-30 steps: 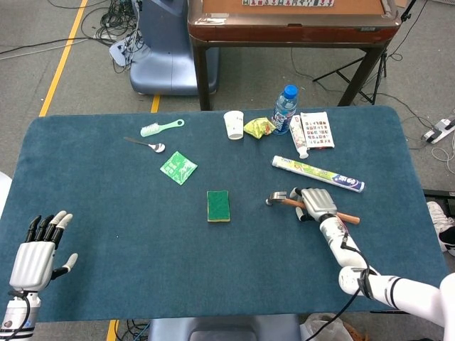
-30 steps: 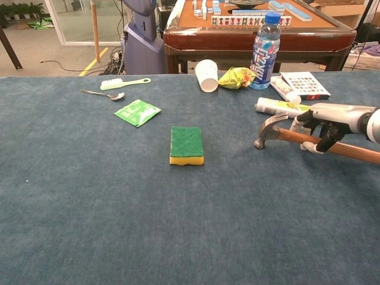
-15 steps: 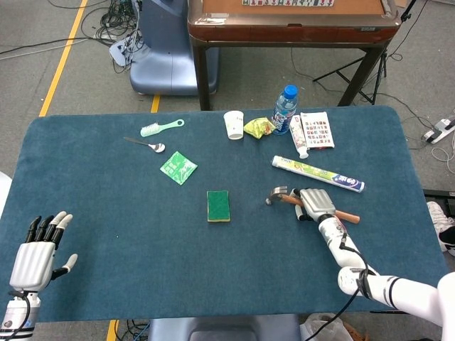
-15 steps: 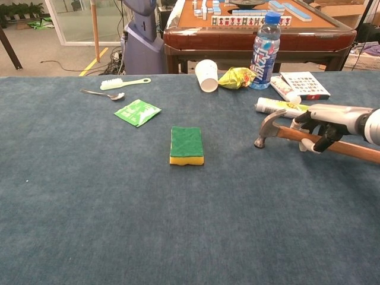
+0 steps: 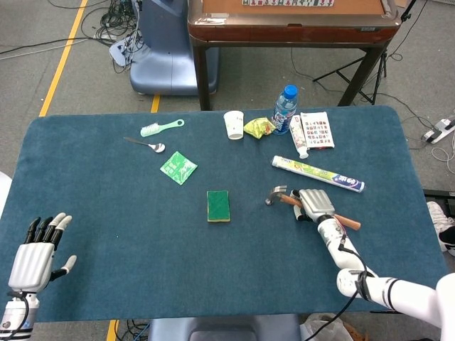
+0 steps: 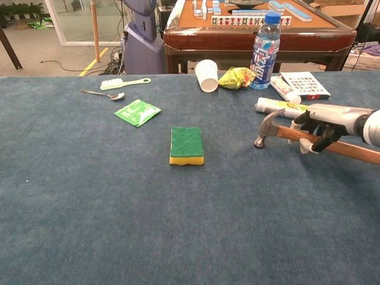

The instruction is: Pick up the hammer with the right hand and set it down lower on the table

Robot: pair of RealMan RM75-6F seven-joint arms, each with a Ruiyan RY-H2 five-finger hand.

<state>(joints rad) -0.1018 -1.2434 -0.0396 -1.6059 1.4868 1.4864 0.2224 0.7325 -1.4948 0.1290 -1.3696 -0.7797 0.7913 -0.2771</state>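
We see the hammer (image 6: 279, 132) gripped in the right hand (image 6: 325, 124), fingers wrapped round the wooden handle near the head. Over the last second hand and hammer crept slightly up and away, head apparently just clearing the counter (image 5: 106, 213), so we judge the lift begun, set-down pending. Beyond the hand lies the toothpaste tube (image 5: 318, 173); well off to its left, the sponge (image 5: 218, 205). Left hand (image 5: 34, 253) idle, fingers spread, holding nothing. Handle end is cut off in chest view; head-to-counter contact is hard to judge.
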